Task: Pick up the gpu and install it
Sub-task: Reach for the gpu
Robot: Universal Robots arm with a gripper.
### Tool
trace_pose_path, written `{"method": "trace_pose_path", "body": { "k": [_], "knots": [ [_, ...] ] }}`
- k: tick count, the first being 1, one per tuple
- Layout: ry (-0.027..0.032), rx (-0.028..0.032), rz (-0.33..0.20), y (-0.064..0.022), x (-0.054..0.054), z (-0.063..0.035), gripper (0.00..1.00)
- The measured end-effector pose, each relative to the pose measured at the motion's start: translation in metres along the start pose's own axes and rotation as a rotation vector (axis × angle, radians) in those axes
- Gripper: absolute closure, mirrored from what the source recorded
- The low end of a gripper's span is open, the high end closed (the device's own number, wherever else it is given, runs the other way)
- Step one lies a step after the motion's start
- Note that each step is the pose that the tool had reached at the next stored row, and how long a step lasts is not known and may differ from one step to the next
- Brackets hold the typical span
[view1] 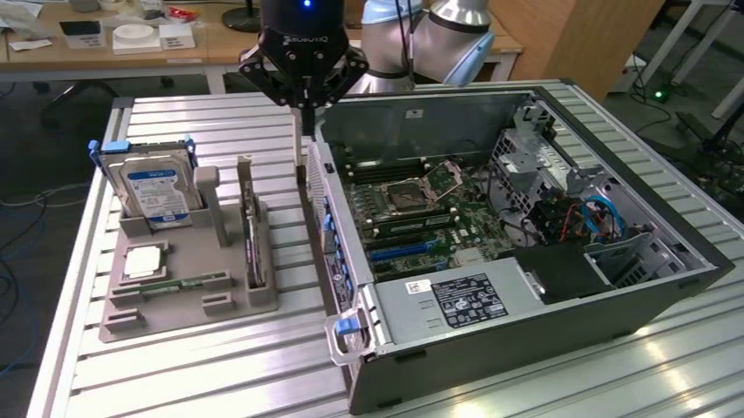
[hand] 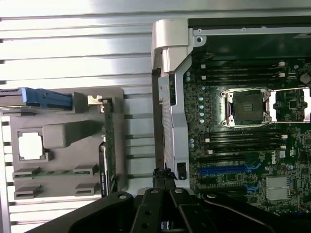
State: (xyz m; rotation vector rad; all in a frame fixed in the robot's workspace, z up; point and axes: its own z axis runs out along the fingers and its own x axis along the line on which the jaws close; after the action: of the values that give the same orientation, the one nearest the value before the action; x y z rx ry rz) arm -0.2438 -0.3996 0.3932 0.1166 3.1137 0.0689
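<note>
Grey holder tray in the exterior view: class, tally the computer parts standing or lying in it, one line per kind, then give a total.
hard drive: 1
gpu: 1
processor chip: 1
memory stick: 1
Total: 4

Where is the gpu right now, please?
The gpu stands on edge in the grey holder, exterior view's left, between the hard drive and the computer case.
</note>
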Motion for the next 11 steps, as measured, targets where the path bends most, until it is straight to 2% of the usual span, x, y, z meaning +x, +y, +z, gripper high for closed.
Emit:
{"method": "trace_pose_path", "body": {
  "k": [11],
  "knots": [
    [0.0000,0.0000,0.000,-0.0006,0.0070,-0.0002,0.89]
  ]
}}
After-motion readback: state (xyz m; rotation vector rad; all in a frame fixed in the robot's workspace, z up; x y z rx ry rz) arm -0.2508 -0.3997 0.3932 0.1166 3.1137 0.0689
